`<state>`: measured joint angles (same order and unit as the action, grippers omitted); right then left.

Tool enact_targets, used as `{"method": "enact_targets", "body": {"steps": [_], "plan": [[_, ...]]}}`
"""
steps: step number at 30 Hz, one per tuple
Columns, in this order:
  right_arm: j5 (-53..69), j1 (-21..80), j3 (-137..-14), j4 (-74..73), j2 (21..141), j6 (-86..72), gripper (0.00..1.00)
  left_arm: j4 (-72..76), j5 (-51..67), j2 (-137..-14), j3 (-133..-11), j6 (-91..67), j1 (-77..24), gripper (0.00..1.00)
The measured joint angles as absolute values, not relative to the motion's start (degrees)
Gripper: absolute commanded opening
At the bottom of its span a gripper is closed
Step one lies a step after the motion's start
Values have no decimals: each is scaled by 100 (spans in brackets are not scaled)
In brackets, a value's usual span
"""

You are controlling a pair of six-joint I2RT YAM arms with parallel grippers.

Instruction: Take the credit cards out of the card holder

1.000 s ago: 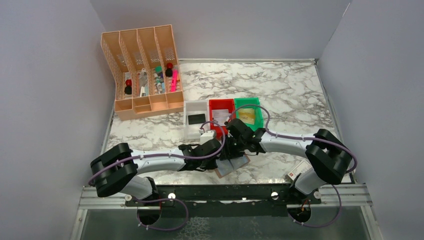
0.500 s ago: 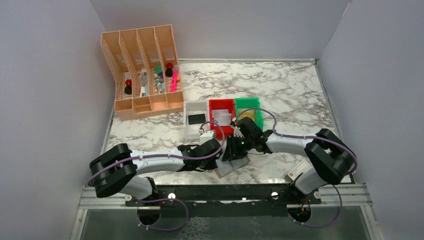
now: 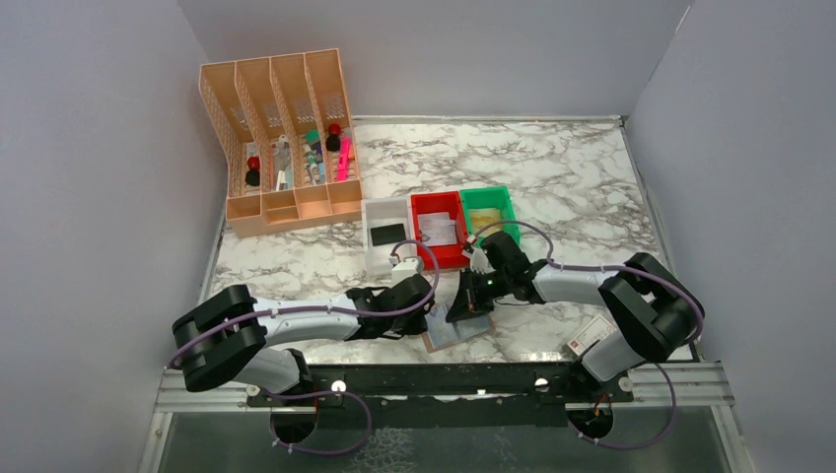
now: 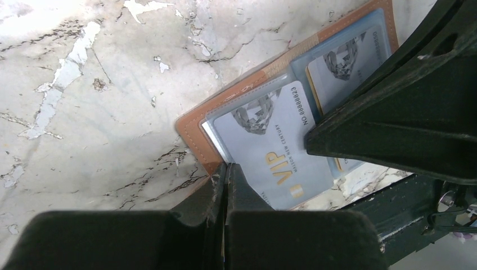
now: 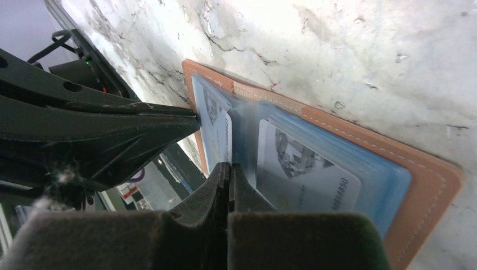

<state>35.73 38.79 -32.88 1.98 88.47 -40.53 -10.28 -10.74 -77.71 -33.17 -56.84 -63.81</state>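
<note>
The card holder (image 3: 458, 333) lies open near the table's front edge, brown rim (image 4: 194, 132) round pale blue clear sleeves. A pale VIP credit card (image 4: 275, 152) sits in the near sleeve and a second card (image 4: 343, 62) in the far one. The right wrist view shows the holder (image 5: 427, 185) with a card (image 5: 306, 169) in its sleeve. My left gripper (image 3: 431, 317) is shut, its tips (image 4: 226, 166) on the holder's near-left corner. My right gripper (image 3: 461, 311) is shut, its tips (image 5: 228, 165) against a sleeve edge at the fold. I cannot tell whether either one pinches anything.
White (image 3: 386, 236), red (image 3: 439, 227) and green (image 3: 490, 212) bins stand just behind the grippers. A peach desk organiser (image 3: 286, 138) is at the back left. A small label card (image 3: 592, 333) lies front right. The metal rail (image 3: 444, 384) runs along the table's front edge.
My right gripper has turned and closed at the holder's sleeves. The left gripper has stayed at the holder's corner.
</note>
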Motion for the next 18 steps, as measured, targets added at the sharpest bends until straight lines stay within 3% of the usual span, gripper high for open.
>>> {"method": "enact_targets", "body": {"steps": [18], "plan": [[3614, 3286, -3155, -185, 8615, -3684, 3, -969, -1085, -7776, -3295, -5714, -6381, 0]]}}
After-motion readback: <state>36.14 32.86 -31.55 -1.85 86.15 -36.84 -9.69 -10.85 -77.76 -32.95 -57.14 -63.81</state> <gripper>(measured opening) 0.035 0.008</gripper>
